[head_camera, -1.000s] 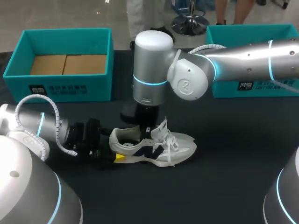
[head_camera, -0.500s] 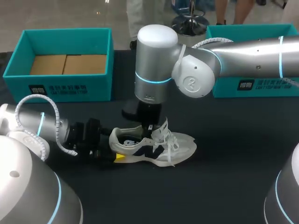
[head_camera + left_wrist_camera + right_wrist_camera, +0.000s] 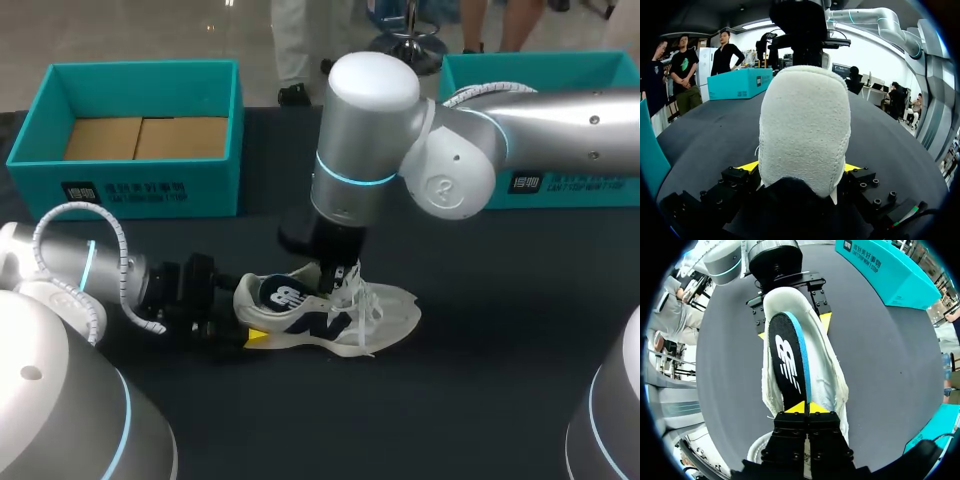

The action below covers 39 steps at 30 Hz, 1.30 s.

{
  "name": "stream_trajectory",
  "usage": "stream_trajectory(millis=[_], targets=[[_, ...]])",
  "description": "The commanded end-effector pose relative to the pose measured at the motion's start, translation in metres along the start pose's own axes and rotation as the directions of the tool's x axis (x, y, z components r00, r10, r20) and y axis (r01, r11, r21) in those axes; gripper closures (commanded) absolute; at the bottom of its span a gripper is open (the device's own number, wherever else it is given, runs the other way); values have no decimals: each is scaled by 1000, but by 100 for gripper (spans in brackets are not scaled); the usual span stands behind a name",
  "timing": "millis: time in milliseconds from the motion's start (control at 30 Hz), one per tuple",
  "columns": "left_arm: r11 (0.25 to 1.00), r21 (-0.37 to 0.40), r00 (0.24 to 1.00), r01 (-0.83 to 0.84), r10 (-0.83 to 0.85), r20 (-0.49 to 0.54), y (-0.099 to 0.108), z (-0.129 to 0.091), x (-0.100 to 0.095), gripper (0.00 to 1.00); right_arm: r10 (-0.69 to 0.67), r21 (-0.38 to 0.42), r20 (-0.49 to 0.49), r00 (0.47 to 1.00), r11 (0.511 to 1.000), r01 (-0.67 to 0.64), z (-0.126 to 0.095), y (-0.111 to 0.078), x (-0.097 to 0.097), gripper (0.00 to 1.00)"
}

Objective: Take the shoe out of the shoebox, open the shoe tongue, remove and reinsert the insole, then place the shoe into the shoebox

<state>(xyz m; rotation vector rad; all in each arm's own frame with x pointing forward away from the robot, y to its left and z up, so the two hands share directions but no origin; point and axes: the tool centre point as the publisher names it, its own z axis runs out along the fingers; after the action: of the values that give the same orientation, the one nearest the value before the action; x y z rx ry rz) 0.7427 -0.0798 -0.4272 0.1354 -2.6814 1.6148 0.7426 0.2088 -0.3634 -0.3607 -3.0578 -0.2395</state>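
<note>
Head view hides the right claw [image 3: 805, 407] tips behind the sneaker [image 3: 330, 318] tongue. Right wrist view shows them pinched together on the front end of the black insole [image 3: 787, 357], which lies in the shoe opening; toe cut off beneath. Right arm points down over the sneaker. Left claw [image 3: 800, 167], low and level, clamps the heel [image 3: 805, 125]. Sneaker sits on the worktop [image 3: 480, 360].

Left wrist view: sneaker [image 3: 805, 130] heel blocks its toe, most of left gripper [image 3: 799, 167] tips. Head view: right shoebox [image 3: 530, 68] cut by edge.
</note>
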Motion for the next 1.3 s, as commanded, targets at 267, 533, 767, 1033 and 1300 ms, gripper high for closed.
stream_trajectory(millis=[267,533,767,1033,1300], targets=[[1000,-3,1000,1,-1,2,1,1,-1,100,-117,-75,5,993,990,117,-18,23,-8,100],[1000,-3,1000,1,-1,2,1,1,-1,100,-242,-133,-49,969,963,234,-22,51,-8,100],[1000,-3,1000,1,-1,2,1,1,-1,100,-259,-180,-97,961,954,239,-19,59,-6,98],[1000,-3,1000,1,-1,2,1,1,-1,100,-273,-227,-131,953,944,239,-17,57,-5,78],[1000,-3,1000,1,-1,2,1,1,-1,100,-315,-274,-171,934,925,262,-14,56,-5,68]])
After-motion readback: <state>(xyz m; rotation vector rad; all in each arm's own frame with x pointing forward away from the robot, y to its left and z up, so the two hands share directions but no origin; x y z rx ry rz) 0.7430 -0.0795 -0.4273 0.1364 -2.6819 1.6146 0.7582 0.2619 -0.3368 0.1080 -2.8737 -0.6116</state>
